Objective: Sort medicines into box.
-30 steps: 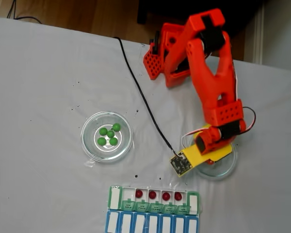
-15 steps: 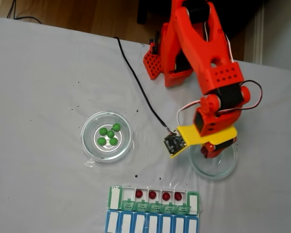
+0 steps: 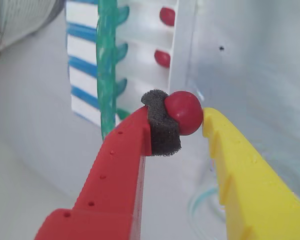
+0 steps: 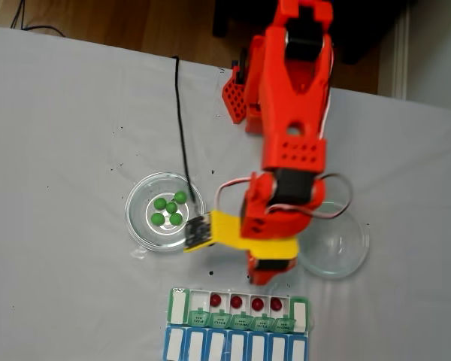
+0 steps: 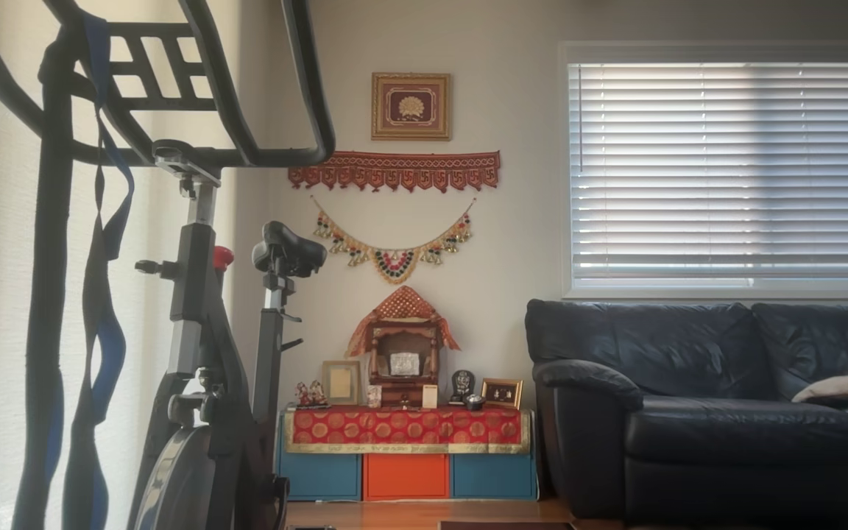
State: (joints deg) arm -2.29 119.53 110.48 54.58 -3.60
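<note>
The gripper (image 3: 190,122) pinches one dark red ball (image 3: 184,112) between a grey foam pad (image 3: 161,127) on the red finger and the bare yellow finger (image 3: 240,165); in the wrist view the ball sits right at the fingertips, above the table. A ball this small looks light, hard and glossy, so it would likely roll or pop out of a loose hold; the foam gives it some bite, and the squeeze should pass through the ball's middle, as it seems to here. In the fixed view the arm (image 4: 289,128) reaches toward the table's near edge, its gripper just above the green-lidded box (image 4: 239,308), which lies at that edge with four red balls (image 4: 246,302) in its open compartments and a blue-lidded row (image 4: 235,347) touching it on the near side. Five green balls (image 4: 169,210) rest in a glass dish (image 4: 140,226) toward the left, and another dish (image 4: 338,252) stands to the right of the arm.
</note>
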